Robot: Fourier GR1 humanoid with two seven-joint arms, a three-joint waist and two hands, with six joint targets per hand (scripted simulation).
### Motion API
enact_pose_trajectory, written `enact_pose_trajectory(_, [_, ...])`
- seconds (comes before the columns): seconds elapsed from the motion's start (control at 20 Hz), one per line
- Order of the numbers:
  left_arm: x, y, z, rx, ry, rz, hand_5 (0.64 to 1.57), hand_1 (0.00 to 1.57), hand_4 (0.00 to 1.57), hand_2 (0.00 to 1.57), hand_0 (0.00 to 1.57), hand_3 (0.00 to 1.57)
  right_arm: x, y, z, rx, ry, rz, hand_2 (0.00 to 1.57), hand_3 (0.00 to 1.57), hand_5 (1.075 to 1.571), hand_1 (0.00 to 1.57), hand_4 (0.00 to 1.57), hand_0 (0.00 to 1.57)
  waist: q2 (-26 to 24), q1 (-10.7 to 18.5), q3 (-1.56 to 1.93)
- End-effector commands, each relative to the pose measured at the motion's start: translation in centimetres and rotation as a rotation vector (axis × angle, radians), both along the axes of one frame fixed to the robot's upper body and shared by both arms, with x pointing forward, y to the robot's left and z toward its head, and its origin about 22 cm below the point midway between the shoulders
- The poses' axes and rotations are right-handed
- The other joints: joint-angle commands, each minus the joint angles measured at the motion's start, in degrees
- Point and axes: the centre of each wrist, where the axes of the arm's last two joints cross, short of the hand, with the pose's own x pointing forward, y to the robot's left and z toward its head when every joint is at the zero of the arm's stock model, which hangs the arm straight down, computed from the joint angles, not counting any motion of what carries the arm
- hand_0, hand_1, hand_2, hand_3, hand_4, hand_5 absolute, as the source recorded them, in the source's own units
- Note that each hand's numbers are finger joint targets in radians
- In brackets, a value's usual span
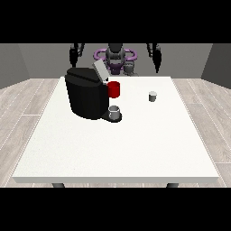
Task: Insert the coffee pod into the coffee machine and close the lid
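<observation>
One coffee machine (pixel 85 92), one coffee pod (pixel 153 96)

The black coffee machine (pixel 85 92) is standing at the upper left of the tabletop (pixel 117 149), its lid (pixel 100 71) tilting open, with a red cup (pixel 114 89) touching its right side and a grey cup (pixel 115 112) sitting on its tray. The small pod (pixel 153 96) is standing well apart at the upper right, with bare surface lying around it and across the lower half.
</observation>
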Motion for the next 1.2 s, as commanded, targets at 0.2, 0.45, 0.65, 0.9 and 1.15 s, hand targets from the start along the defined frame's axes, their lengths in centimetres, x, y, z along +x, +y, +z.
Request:
enact_pose_trajectory(0.2, [-0.8,3.0,0.0,-0.036,-0.134,-0.089,1.571,0.00,0.31,0.00,0.00,0.00,-1.4,-0.2,-1.8,-0.005,0.112,-0.017,0.00,0.00,1.571,0.00,0.13,0.00,-1.5,0.7,0.24])
enact_pose_trajectory(0.45, [0.1,6.1,1.6,0.139,-0.163,-0.120,1.571,0.00,0.00,0.00,0.00,0.00,-1.0,-0.2,-1.9,0.045,-0.039,-0.194,0.00,0.00,1.571,0.00,0.09,0.00,0.3,-0.9,0.27])
enact_pose_trajectory(0.65, [2.5,7.7,3.4,0.202,-0.102,-0.098,1.571,0.00,0.00,0.00,0.00,0.00,-1.3,-0.2,-2.5,0.049,-0.084,-0.152,0.00,0.00,1.571,0.00,0.27,0.00,2.7,-3.3,0.29])
enact_pose_trajectory(0.9, [4.8,8.2,1.7,0.156,-0.031,-0.096,1.571,0.00,0.00,0.00,0.00,0.00,0.9,1.2,1.0,0.073,-0.087,-0.132,0.00,0.00,1.571,0.00,0.17,0.00,4.8,-5.5,0.25])
enact_pose_trajectory(1.15, [7.3,11.2,3.5,0.246,-0.042,-0.061,1.571,0.00,0.00,0.00,0.00,0.00,2.2,3.7,1.9,0.090,-0.186,-0.106,0.00,0.00,1.571,0.00,0.19,0.00,10.6,-6.7,0.25])
